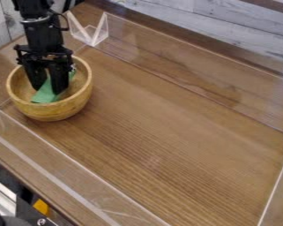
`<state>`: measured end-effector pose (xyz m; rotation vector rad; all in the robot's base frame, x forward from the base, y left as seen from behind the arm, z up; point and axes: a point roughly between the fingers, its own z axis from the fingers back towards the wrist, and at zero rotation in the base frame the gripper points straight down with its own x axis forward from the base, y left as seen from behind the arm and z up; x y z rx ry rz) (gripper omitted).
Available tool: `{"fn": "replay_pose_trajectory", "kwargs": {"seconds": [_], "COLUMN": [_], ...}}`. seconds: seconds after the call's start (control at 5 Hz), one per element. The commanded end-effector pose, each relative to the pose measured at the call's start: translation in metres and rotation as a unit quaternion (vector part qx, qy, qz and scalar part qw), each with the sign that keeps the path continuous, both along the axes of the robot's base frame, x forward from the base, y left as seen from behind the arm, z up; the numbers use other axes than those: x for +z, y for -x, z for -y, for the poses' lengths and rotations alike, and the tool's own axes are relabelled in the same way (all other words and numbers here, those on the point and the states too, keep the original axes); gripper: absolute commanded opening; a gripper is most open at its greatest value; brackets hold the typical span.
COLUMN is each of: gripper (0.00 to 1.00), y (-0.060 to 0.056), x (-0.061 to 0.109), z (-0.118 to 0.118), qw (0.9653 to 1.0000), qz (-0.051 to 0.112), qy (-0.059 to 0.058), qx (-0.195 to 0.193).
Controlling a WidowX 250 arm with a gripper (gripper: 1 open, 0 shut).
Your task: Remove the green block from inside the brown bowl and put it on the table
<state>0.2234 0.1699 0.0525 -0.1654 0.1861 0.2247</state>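
Observation:
The brown bowl (63, 104) sits at the left of the table (179, 124), near the back left corner. Inside it lies the green block (43, 93), its lower end showing between and below the black fingers. My gripper (48, 86) points down into the bowl from above, its dark fingers drawn close around the upper part of the block. The block's top end is hidden by the fingers, and its lower end still looks to rest in the bowl.
Low clear plastic walls (197, 48) edge the tabletop on all sides. A grey plank wall stands behind. Open wood surface stretches to the right and front of the bowl.

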Motion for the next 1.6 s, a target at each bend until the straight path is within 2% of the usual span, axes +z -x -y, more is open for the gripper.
{"fn": "replay_pose_trajectory", "kwargs": {"seconds": [0.0,0.8,1.0,1.4], "gripper": [0.00,0.00,0.00,0.00], "y": [-0.008,-0.007,-0.006,-0.008], "x": [0.032,0.070,0.083,0.082], "z": [-0.010,0.000,0.015,0.067], "qw": [0.9984,0.9968,0.9958,0.9942], "qz": [0.046,0.078,0.088,0.088], "qy": [-0.031,-0.020,-0.016,-0.008], "qx": [0.007,-0.003,-0.020,-0.062]}}
